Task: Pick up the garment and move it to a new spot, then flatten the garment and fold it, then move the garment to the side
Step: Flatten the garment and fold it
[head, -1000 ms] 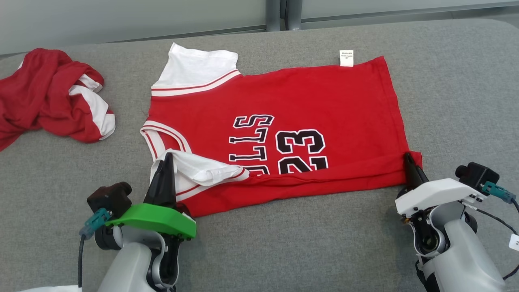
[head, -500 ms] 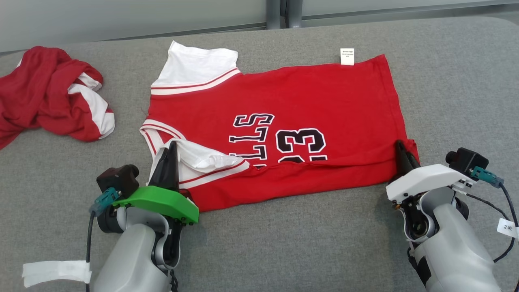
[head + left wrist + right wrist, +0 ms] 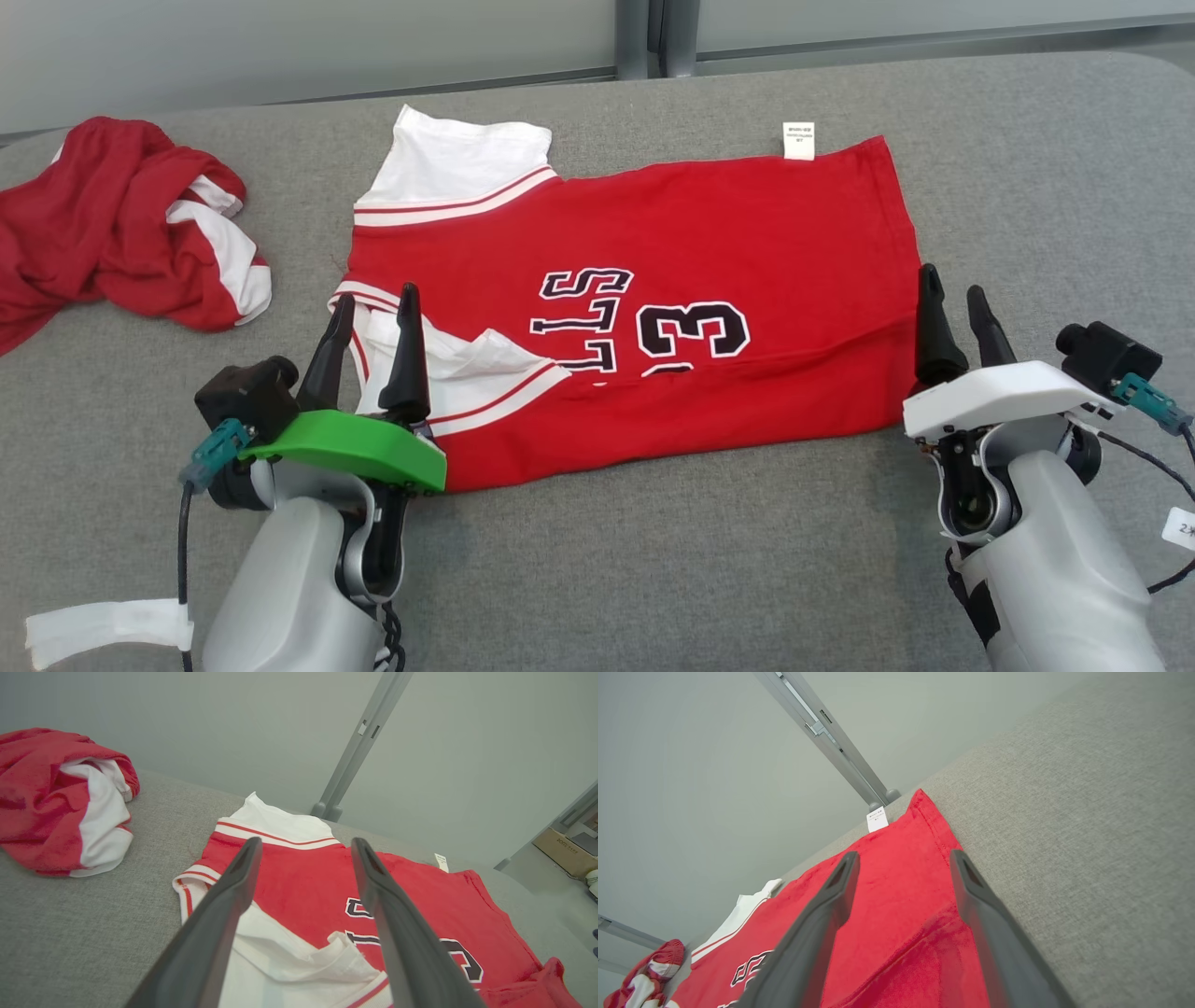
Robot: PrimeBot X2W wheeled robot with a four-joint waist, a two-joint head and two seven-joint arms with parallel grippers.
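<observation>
– Grey upholstery [image 3: 653,560] along the bottom of the frame. What has just happened on it?

– Both grippers have let go. At lower left, the green-shelled left gripper [image 3: 376,297] had its fingers [image 3: 408,355] pressed together on the white armhole cloth [image 3: 467,359] a second ago. Now they stand spread, with that cloth lying loose beneath them. At lower right, the white-shelled right gripper [image 3: 950,282] was pinching the near right corner. Its fingers [image 3: 934,327] are also apart now, holding nothing and straddling the jersey's right edge.

– And the jersey itself?

– The red jersey [image 3: 747,233] lies across the middle of the frame, neck end to the left and hem to the right. Its near long edge has been carried up the frame and laid over the body. The fold now hides the lower part of the number [image 3: 695,327] and the lettering beside it, more than it did half a second ago.

– Where does that leave the job?

– By the look of it, the garment is already spread out and the first lengthwise fold is down and released. Further folds and the move to the side are still to do. The white cloth at the left end lies rumpled and may need smoothing before the next fold.

– What lies beyond?

– A white label [image 3: 798,140] pokes out at the jersey's far edge, right of centre. A second red-and-white garment [image 3: 112,224] is crumpled at upper left, well apart from the jersey. Behind them, a pale wall [image 3: 280,47] with a grey post [image 3: 644,33] runs across the top.
</observation>
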